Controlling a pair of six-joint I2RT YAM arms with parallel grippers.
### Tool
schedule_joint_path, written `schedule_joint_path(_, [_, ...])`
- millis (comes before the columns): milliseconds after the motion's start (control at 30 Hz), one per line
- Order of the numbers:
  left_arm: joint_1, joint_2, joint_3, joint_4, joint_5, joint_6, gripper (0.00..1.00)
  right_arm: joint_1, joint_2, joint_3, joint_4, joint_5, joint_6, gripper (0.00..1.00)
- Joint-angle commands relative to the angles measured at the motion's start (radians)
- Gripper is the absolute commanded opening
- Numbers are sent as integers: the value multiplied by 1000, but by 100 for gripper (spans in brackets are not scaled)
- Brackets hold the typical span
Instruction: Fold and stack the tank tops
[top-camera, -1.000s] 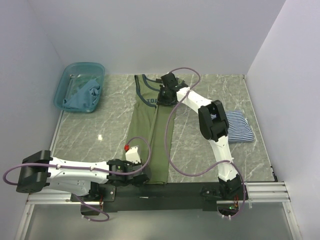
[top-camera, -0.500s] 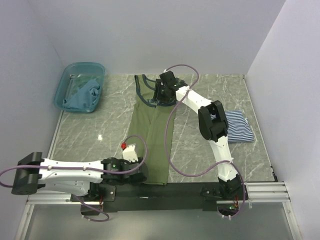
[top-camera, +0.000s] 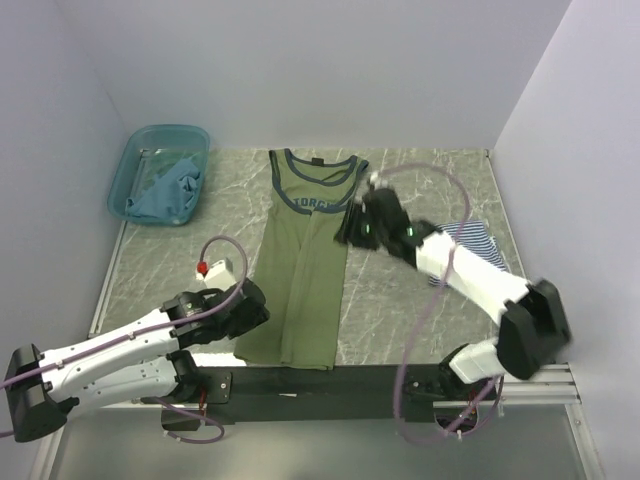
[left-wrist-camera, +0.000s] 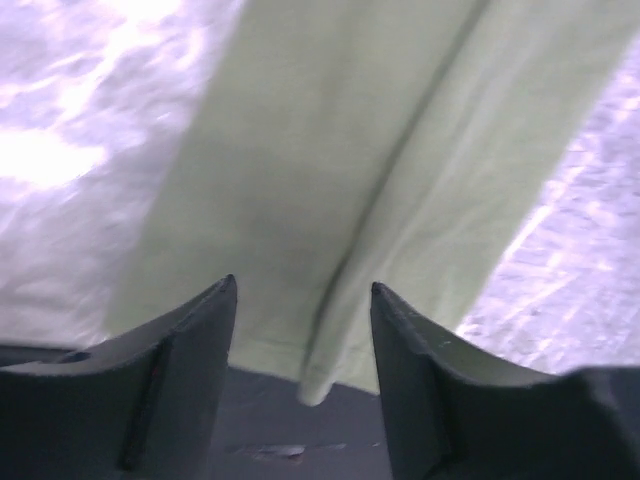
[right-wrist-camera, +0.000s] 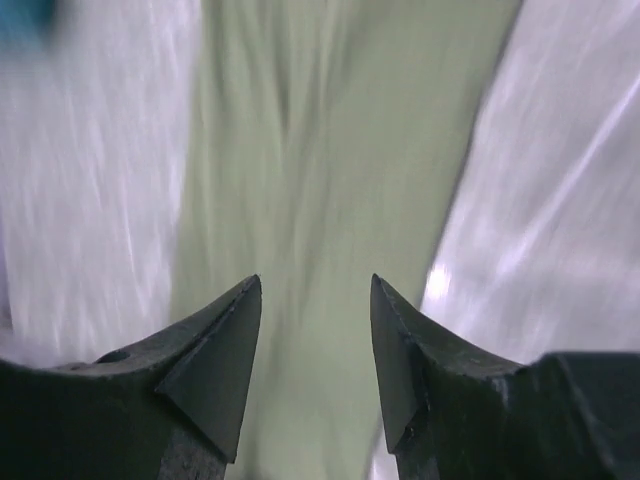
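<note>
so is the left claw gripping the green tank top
No, the left wrist view shows the left claw open, its jaws spread apart above the olive tank top with nothing pinched between them.

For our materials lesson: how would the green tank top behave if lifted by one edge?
Probably floppy: the green tank top lies flat with soft lengthwise creases, so it should drape. Pushed, it would likely bunch along those creases.
</note>
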Motion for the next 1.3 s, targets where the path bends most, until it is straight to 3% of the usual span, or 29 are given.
schedule_joint_path(0, [13,-40,-5,-165,28,-80,62,119,-133,-255,4,14,106,55])
schedule_joint_path(200, [17,-138,-63,-259,103,-165,74,334,-406,-603,20,-15,295,55])
schedule_joint_path(367, [16,-162,-152,-171,200,-134,81,433,-520,-714,66,-69,390,56])
schedule_joint_path(833, [19,-51,-178,-125,191,-136,75,588,-373,-745,192,-93,509,57])
schedule_joint_path(1267, [20,-2,-256,-15,200,-113,59,657,-234,-739,274,-72,584,54])
